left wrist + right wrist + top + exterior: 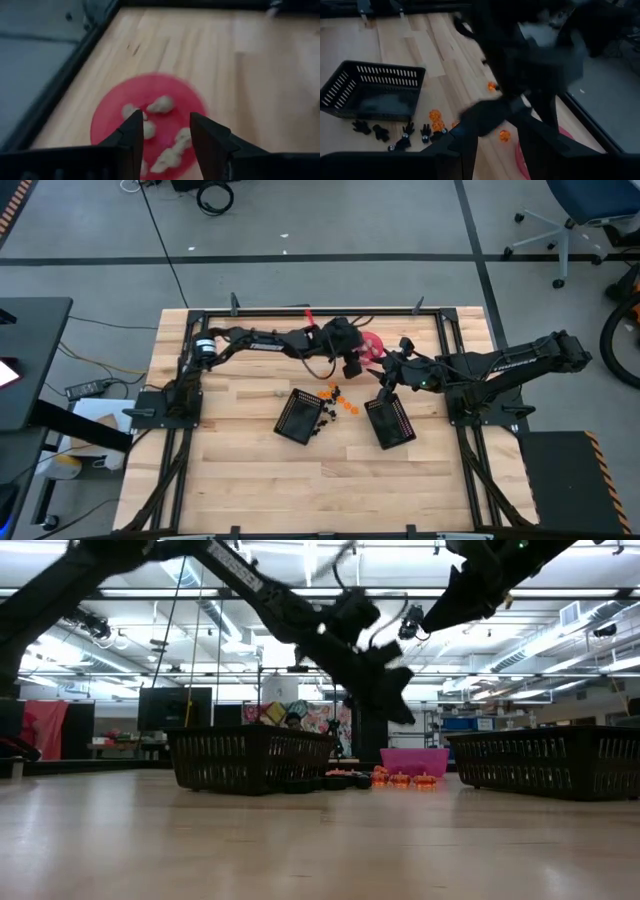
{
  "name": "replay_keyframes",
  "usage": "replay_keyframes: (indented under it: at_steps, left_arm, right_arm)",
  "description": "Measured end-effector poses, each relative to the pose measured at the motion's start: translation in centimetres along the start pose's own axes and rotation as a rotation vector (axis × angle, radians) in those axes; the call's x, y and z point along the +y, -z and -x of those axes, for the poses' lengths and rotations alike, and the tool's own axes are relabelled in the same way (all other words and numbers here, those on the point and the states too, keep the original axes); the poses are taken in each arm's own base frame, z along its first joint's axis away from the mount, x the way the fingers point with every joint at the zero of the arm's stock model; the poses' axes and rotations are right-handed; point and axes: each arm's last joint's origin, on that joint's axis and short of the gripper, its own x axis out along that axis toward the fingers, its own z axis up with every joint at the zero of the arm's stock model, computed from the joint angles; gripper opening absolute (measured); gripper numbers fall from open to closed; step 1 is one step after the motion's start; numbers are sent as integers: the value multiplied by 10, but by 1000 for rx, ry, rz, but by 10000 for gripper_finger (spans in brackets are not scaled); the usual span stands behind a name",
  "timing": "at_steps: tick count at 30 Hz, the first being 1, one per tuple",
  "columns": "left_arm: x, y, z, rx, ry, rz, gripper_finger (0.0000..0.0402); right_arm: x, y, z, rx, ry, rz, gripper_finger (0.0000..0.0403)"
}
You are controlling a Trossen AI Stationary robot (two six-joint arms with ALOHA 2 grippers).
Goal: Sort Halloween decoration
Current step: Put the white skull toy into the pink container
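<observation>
The Halloween decoration lies in small groups. Pale grey-white pieces [161,105] sit inside the pink bowl [107,107]. Orange pieces [343,402] and black pieces [322,420] rest on the wood between the two black mesh baskets, and they also show in the right wrist view as orange pieces [435,116] and black pieces [402,135]. One pale piece [278,392] lies alone on the table. My left gripper [166,127] hangs open above the bowl, holding nothing. My right gripper [500,142] is open just beside the bowl, behind the left arm's wrist.
The left basket [300,416] and right basket [390,423] stand near the table's middle, with the pink bowl [372,345] toward the far edge. The left arm [530,55] crosses close in front of my right gripper. A black frame rail [60,85] runs along the table edge beside the bowl.
</observation>
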Motion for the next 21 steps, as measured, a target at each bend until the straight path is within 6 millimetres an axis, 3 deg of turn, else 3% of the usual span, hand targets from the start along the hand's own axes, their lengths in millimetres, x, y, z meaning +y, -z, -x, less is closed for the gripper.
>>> replay_keyframes:
  at_steps: [5,9,17,21]
  left_arm:
    - [-14,8,25,2,-21,-90,118]
    - [-14,18,57,-40,-35,-84,116]
    - [-14,59,137,-5,-27,-18,116]
    - [-17,89,168,57,-15,35,116]
  right_arm:
    - [1,1,0,7,-1,3,141]
    - [1,1,1,3,-3,6,141]
    - [2,0,1,1,-37,13,141]
    - [2,0,1,0,-39,11,141]
